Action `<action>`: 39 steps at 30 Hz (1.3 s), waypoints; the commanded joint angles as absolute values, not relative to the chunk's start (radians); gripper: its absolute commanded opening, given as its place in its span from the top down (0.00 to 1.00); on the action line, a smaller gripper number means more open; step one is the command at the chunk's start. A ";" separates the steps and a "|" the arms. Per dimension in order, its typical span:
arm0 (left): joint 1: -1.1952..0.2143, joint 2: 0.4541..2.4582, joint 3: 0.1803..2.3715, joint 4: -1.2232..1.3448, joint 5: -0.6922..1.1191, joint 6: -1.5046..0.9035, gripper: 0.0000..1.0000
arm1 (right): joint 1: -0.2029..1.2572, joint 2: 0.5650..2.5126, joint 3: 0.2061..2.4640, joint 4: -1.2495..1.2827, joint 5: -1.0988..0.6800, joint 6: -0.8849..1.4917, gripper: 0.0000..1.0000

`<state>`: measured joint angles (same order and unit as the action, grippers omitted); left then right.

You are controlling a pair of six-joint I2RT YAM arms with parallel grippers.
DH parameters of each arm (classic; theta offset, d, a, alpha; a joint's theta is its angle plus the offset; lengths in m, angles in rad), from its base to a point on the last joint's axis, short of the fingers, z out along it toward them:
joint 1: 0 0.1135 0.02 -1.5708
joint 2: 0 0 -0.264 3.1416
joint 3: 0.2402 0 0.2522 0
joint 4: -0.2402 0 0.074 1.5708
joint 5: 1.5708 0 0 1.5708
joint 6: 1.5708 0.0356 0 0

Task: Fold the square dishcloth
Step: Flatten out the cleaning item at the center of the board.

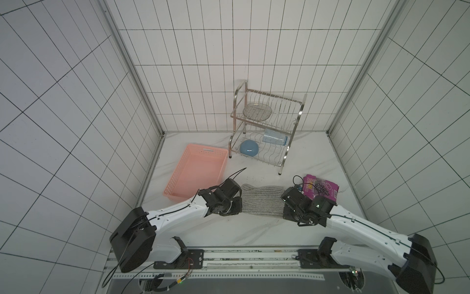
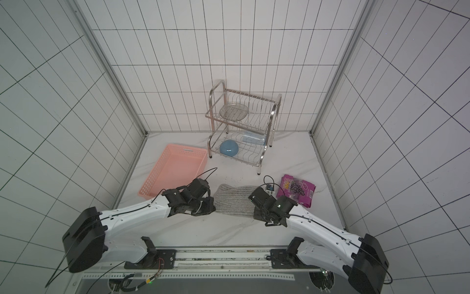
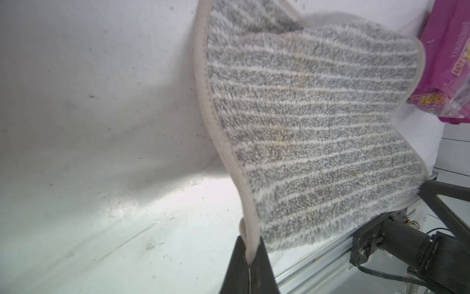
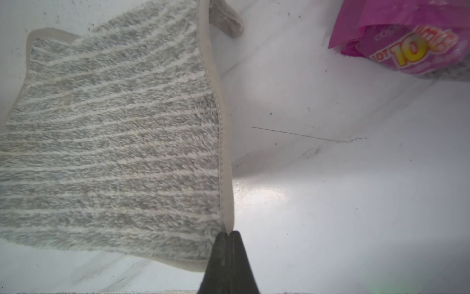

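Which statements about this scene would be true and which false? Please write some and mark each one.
1. The left hand and the right hand are both shut on the square dishcloth. True.
2. The purple snack packet lies inside the pink basket. False: the packet lies on the table, outside the pink basket.
3. A blue bowl sits on the dish rack's lower tier. True.
4. The round wire mesh tray is on the lower tier. False: it is on the upper tier.

One dishcloth (image 1: 262, 201), one basket (image 1: 183, 155), one packet (image 1: 321, 189), one rack (image 1: 301, 108), one bowl (image 1: 249, 148).
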<state>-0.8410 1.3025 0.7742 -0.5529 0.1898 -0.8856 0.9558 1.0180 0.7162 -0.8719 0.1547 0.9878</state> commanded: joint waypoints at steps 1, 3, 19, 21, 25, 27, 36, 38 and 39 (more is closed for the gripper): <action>-0.843 1.244 0.796 -0.630 0.136 -0.911 1.00 | 0.961 1.001 0.744 -1.002 0.210 0.988 1.00; -0.844 1.223 0.795 -0.631 0.134 -0.916 1.00 | 0.962 0.992 0.750 -1.005 0.208 0.988 1.00; -0.791 1.259 1.156 -0.805 0.068 -0.749 1.00 | 0.893 1.023 1.112 -1.110 0.316 0.806 1.00; -0.762 1.265 1.176 -0.791 0.077 -0.743 1.00 | 0.856 1.046 1.154 -1.100 0.336 0.773 1.00; -0.694 1.281 1.197 -0.721 0.128 -0.739 1.00 | 0.740 1.084 1.207 -1.040 0.293 0.690 1.00; -0.666 1.299 1.199 -0.666 0.153 -0.730 1.00 | 0.681 1.104 1.231 -0.996 0.242 0.653 1.00; -0.617 1.388 1.288 -0.648 0.238 -0.693 1.00 | 0.617 1.163 1.288 -0.948 0.190 0.564 1.00; -0.617 1.368 1.261 -0.635 0.251 -0.700 1.00 | 0.615 1.143 1.265 -0.957 0.178 0.571 1.00; -0.617 1.359 1.249 -0.635 0.259 -0.704 1.00 | 0.616 1.132 1.255 -0.968 0.173 0.575 1.00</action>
